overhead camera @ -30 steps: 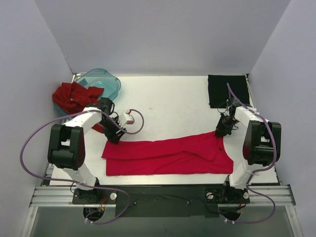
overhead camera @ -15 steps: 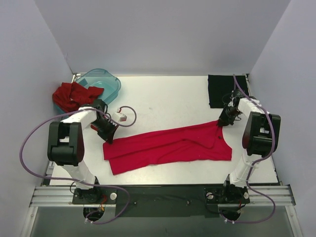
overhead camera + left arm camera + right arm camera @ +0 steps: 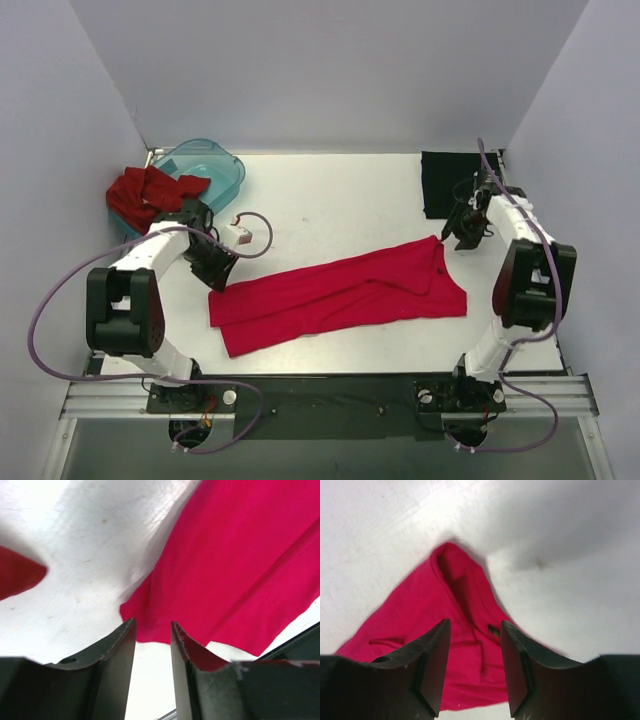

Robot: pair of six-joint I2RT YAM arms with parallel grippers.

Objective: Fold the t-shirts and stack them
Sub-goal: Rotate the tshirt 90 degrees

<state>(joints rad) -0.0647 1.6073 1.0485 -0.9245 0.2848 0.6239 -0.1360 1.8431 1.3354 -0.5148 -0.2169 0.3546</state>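
Observation:
The crimson-pink t-shirt lies stretched out as a long slanted band across the middle of the table. It is not flat-folded. My left gripper is open just off the shirt's left corner, with bare table showing between its jaws. My right gripper is open above the shirt's raised right tip, holding nothing. The black t-shirt lies folded at the far right. The brick-red t-shirt is crumpled at the far left, and a bit shows in the left wrist view.
A translucent teal tub stands at the far left corner, with the brick-red shirt heaped in it. White table shows between the tub and the black shirt. Enclosure walls close in the left, right and back sides.
Both grippers opened and let go of the crimson-pink shirt after dragging it away from the near edge. Its right end now lies farther back, so the shirt is slanted. Both grippers moved outward.

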